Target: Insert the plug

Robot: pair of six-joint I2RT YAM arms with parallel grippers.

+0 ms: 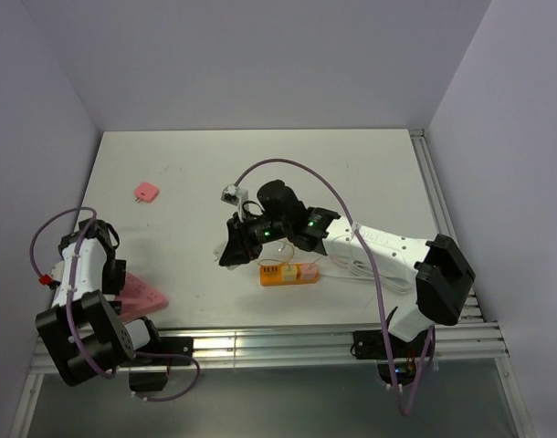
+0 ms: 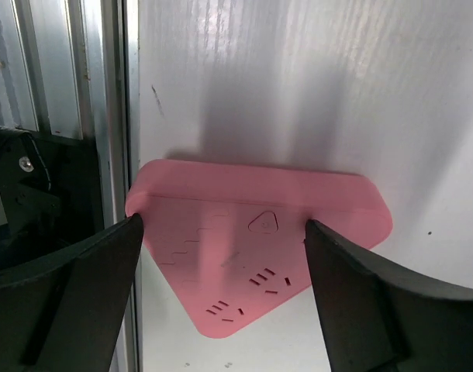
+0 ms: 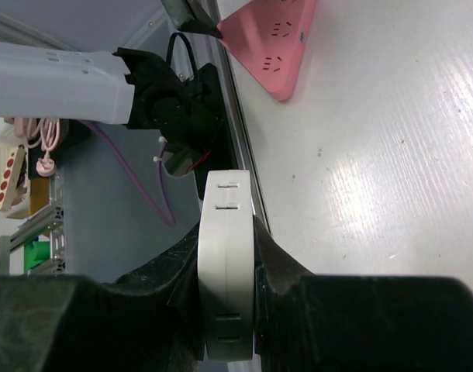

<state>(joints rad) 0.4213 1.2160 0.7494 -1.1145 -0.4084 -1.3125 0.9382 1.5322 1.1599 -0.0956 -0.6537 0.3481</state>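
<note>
Pinching a white slotted block [image 3: 227, 263], right tool [image 1: 235, 245] beside orange strip [image 1: 288, 275]; left tool [image 2: 223, 229] spread over pink socket [image 2: 260, 194].

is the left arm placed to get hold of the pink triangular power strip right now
Likely yes: the left tool hangs open right over the pink triangular power strip, straddling it, with nothing else between them. The rail beside it may crowd one side.

We record the triangular socket block [image 2: 260, 256], lower centre of the left wrist view, as pale pink with darker slot marks. The plug [image 1: 147, 192], upper left of the top view, is a stronger pink. At centre, the strip [image 1: 288, 274] is orange and yellow. The slotted block [image 3: 227, 263] and the table [image 1: 260, 164] are white. The cables [image 1: 288, 161] are purple and the left gripper [image 2: 221, 229] is black.
</note>
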